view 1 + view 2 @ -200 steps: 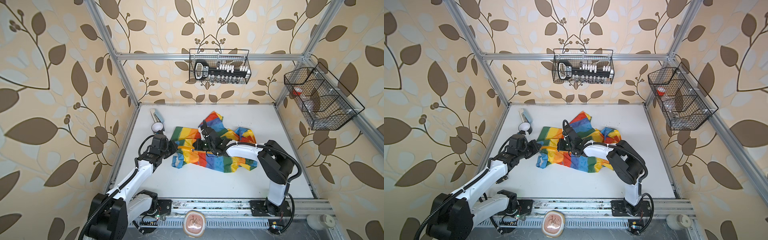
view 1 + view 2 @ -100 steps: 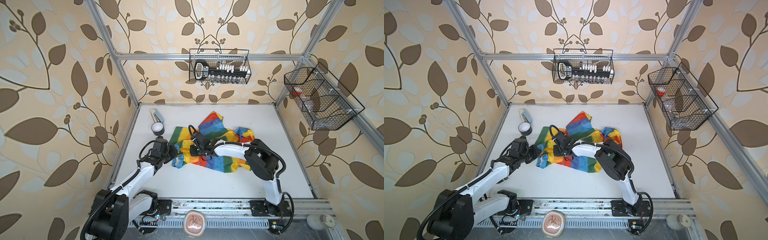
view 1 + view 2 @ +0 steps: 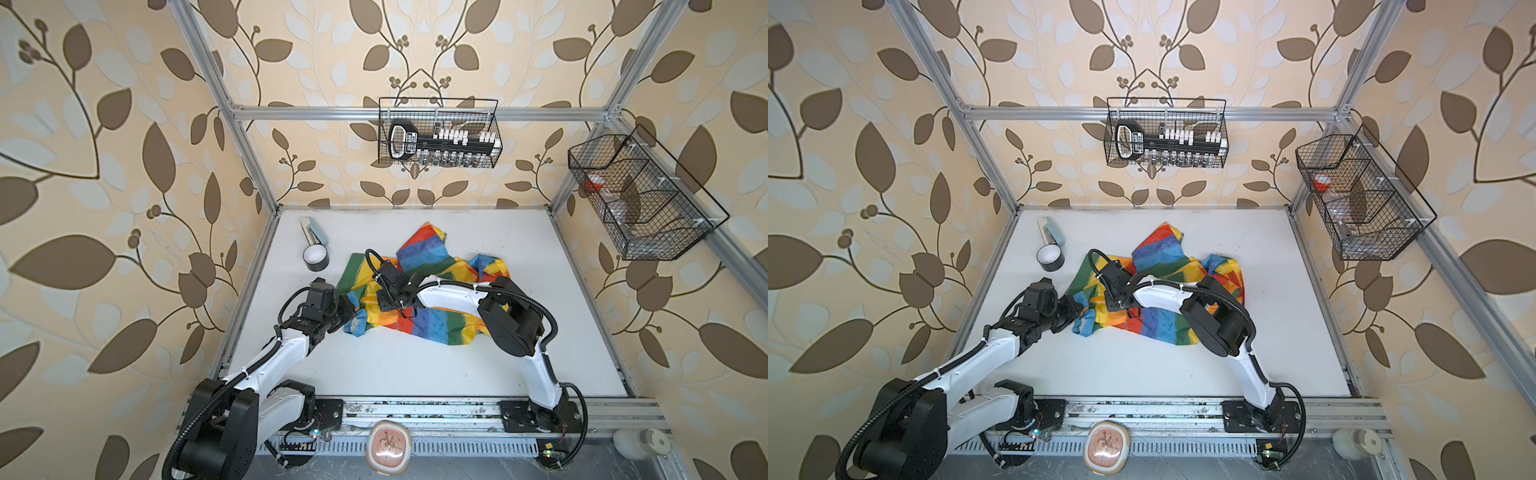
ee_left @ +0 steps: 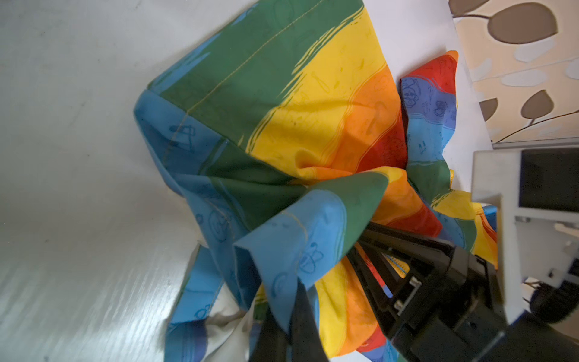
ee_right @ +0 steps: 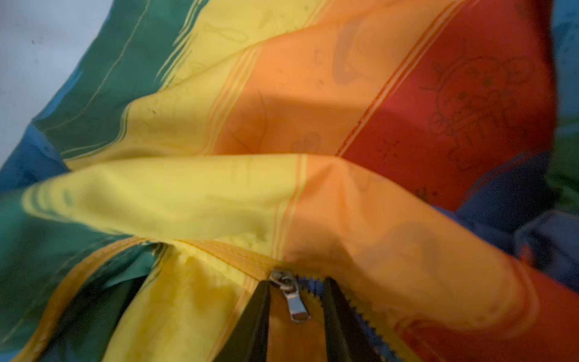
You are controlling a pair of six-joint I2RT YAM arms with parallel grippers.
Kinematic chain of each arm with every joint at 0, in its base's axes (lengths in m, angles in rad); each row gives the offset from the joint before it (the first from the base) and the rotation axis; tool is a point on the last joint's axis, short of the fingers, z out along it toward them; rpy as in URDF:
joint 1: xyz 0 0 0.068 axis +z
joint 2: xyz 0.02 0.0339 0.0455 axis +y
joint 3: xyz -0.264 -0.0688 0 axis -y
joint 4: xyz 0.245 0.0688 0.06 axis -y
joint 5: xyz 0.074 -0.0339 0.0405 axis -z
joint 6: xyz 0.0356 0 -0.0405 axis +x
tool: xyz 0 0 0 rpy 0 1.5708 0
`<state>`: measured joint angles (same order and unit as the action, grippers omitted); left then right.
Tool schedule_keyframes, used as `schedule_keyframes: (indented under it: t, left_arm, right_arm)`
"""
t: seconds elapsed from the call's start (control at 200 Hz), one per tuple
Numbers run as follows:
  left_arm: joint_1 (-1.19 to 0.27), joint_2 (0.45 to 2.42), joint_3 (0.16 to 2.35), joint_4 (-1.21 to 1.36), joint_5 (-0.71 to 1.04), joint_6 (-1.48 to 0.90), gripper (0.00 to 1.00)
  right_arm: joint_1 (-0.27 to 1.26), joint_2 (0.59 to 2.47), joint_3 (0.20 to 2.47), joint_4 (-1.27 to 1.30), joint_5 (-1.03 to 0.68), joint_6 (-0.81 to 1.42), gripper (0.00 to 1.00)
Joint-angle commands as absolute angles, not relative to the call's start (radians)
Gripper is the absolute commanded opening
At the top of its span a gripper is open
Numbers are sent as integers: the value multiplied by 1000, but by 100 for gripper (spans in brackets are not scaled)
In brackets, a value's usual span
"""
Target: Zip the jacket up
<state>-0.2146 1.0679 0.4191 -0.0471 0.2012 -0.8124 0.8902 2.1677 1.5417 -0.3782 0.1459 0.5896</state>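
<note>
The rainbow jacket (image 3: 432, 328) (image 3: 1158, 324) lies crumpled on the white table, mid-left. My left gripper (image 3: 347, 313) (image 3: 1077, 309) is shut on the blue hem corner, and in the left wrist view its fingers (image 4: 302, 316) pinch a fold of blue fabric (image 4: 294, 238). My right gripper (image 3: 384, 301) (image 3: 1115, 301) reaches across onto the jacket's front. In the right wrist view the right gripper (image 5: 297, 283) is open. The metal zipper pull (image 5: 296, 302) lies loose in the gap between the black fingers (image 5: 258, 316). Orange zipper tape (image 5: 238, 260) runs off from the slider.
A black tape roll (image 3: 316, 259) (image 3: 1050, 258) and a small blue-and-white object (image 3: 313, 232) sit at the back left of the table (image 3: 415, 374). Wire baskets hang on the back wall (image 3: 438, 137) and the right wall (image 3: 636, 199).
My right gripper has come down onto the jacket front, and its jaws have opened off the zipper pull. The left gripper still holds the hem.
</note>
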Motion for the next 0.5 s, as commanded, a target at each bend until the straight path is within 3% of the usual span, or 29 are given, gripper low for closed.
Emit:
schedule_keyframes:
  t: [0.0,0.335,0.495]
  left_arm:
    - [-206,1040,410,-37,209,-815,0]
    - [-206,1015,416,-52,199,-819,0]
    - [-206,1019,424,-57,199,-821,0]
  right_arm:
    - [891,2232,1550,-414,126,574,24]
    - [890,2190,1405,-337,88,562,12]
    - [890,2181,1393,-338,100,548,1]
